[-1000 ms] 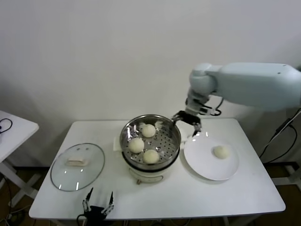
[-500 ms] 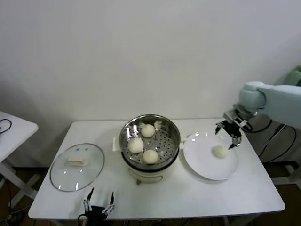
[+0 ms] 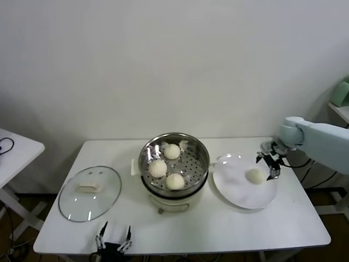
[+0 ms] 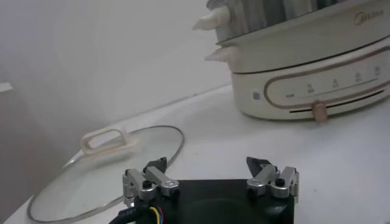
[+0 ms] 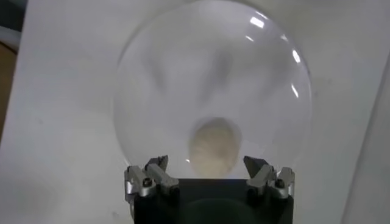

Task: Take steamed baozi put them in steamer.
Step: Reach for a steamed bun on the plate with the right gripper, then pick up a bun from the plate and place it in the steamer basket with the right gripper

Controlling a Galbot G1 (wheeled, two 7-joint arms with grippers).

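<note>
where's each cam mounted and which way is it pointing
Head: up high, looking forward and down at the table, steamer, both grippers.
Left wrist: low at the table's near edge, behind the open left gripper, facing the glass lid and steamer.
Right wrist: above the plate, open right gripper over the last baozi.
Head and right wrist share plate and baozi.

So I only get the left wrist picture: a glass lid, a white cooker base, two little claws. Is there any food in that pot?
Observer: Yes, three steamed baozi sit on the perforated tray inside the steamer.
Operator: Any more buns around?
Observer: One more bun lies on a white plate to the steamer's right.
Operator: Is anything reaching for it?
Observer: The right tool hangs open at that bun's far-right side, not gripping it.
Operator: And my claws?
Observer: That is the left tool, open and parked at the table's near edge.
</note>
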